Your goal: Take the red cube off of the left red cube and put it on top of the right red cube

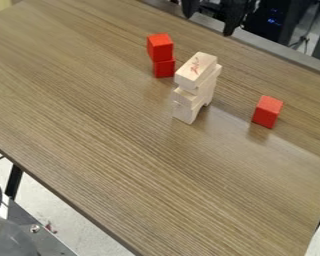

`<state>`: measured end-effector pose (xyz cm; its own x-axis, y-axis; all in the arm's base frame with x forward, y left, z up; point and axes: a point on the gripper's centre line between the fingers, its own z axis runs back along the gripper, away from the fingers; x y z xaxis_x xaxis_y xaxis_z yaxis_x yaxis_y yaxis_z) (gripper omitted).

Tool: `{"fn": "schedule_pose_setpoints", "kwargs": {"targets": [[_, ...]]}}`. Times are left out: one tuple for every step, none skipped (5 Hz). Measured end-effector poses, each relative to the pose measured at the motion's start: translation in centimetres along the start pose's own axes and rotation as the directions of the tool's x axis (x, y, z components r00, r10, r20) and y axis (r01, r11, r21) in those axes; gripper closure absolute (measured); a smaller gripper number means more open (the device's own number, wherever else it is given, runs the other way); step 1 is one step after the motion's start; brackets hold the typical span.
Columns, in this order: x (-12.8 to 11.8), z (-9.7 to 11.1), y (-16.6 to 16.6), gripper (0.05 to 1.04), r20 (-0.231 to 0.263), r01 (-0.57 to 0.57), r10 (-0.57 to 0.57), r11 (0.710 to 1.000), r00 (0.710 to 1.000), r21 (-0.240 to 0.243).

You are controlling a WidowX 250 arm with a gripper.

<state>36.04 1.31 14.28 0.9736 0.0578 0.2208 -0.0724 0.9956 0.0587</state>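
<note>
Red cube (pixel 160 47) sitting on the left cube (pixel 164 68), claw (pixel 209 23) spread open with nothing in its grip.
Nearest the camera it's a wide run of table (pixel 129 160), then the right red cube (pixel 267 111) alone, upright, with room around it, and the pale wooden block tower (pixel 197 82) between it and the red stack. Behind that tower's left side is the stack, top cube a bit off-square on its base. Claw hangs at the far edge, so the top cube lies toward the camera and to picture-left of it; no real long axis to line up. Tower's close to the pickup, so I'd lift straight up, then carry it across behind the tower, on the far-edge side.
</note>
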Motion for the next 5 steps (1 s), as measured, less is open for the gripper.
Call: {"fn": "schedule_pose_setpoints", "kwargs": {"targets": [[-0.3, -0.7, 1.5, 0.084, 0.0, -0.083, 0.083, 0.996, 0.997, 0.017], [-0.7, -1.6, 2.7, 0.084, 0.023, -0.195, 0.194, 0.98, 0.981, 0.042], [-0.5, -1.2, 3.8, 0.084, 0.118, -0.343, 0.338, 0.939, 0.934, 0.028], [-0.2, -1.5, 4.4, 0.084, 0.161, -0.439, 0.432, 0.898, 0.887, 0.009], [0.1, -1.5, 4.9, 0.084, 0.188, -0.496, 0.488, 0.869, 0.853, -0.005]]}}
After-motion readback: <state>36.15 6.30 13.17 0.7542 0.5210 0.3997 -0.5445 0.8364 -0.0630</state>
